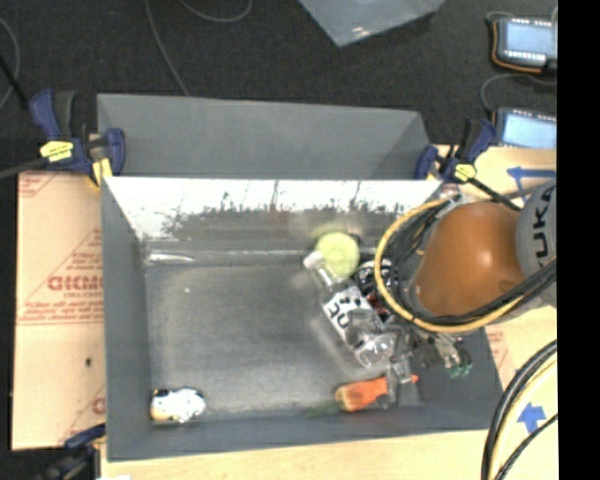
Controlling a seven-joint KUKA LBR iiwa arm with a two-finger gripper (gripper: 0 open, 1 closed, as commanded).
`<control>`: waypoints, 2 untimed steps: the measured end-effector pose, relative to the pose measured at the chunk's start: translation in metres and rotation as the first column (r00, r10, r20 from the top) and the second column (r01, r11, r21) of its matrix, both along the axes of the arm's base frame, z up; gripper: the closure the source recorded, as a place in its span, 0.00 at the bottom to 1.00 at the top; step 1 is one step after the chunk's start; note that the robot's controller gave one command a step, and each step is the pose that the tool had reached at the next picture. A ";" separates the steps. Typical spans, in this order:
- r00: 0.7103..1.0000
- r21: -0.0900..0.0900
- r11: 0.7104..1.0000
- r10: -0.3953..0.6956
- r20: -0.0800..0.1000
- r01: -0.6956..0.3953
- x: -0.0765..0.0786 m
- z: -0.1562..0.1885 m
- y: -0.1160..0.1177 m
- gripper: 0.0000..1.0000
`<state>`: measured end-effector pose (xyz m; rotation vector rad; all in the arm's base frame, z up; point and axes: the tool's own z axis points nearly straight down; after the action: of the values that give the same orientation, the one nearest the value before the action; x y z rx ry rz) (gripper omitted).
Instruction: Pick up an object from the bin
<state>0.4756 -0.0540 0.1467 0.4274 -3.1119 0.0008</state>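
Grey bin, one bottle, three toys

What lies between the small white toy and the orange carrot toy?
Nothing: the camera view shows bare bin floor between the white toy and the orange carrot toy.

Floor on my feed reads dark, near black, matte. Thin black cables run across it at top left, one looping out past the top edge. Top centre: a pale grey sheet, creased, cut off by the frame. Top right: two small devices with lit bluish screens, the upper screen unit and the lower screen unit, one above the other, both well apart from the sheet. Light on the floor looks flat and dim.
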 end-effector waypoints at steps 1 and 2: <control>0.998 -0.001 0.998 0.065 0.003 -0.065 -0.003 -0.013 0.001 0.00; 0.988 -0.001 0.988 0.158 0.005 -0.158 0.000 -0.016 0.000 0.00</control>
<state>0.4758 -0.0542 0.1304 0.6729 -3.0729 0.0029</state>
